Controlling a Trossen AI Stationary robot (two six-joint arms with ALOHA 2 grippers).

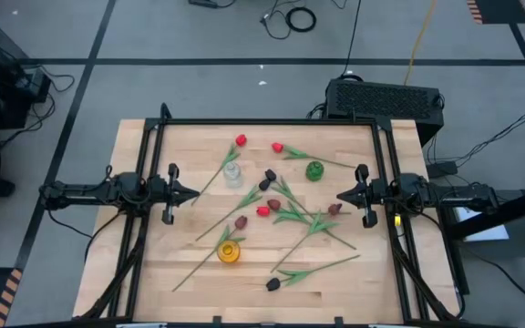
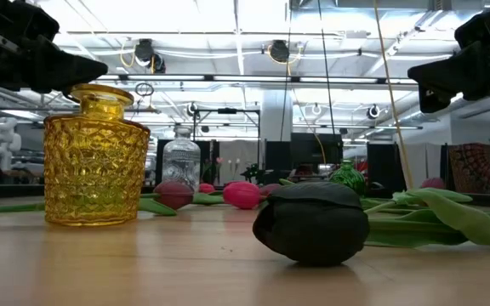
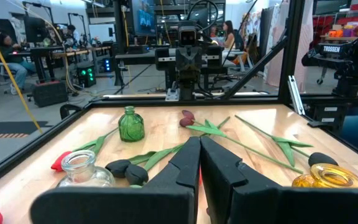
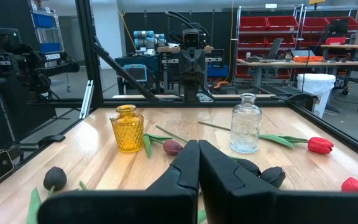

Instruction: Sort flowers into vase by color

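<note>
Several artificial tulips lie flat and scattered on the wooden table (image 1: 153,273). Their heads are red (image 1: 241,140), maroon (image 1: 241,221) and near-black (image 1: 272,284). Three small vases stand upright among them: clear glass (image 1: 232,173), green (image 1: 314,170) and yellow (image 1: 229,252). My left gripper (image 1: 194,193) is shut and empty at the table's left side, pointing right. My right gripper (image 1: 340,195) is shut and empty at the right side, pointing left. Both hang above the table, as the low view shows for the left gripper (image 2: 100,68) and the right gripper (image 2: 415,76).
A black frame (image 1: 262,122) runs round the table's far and side edges. A black box (image 1: 386,98) stands behind the far right corner. People sit at benches in the room beyond (image 3: 8,53). Bare wood shows along the near edge (image 1: 354,301).
</note>
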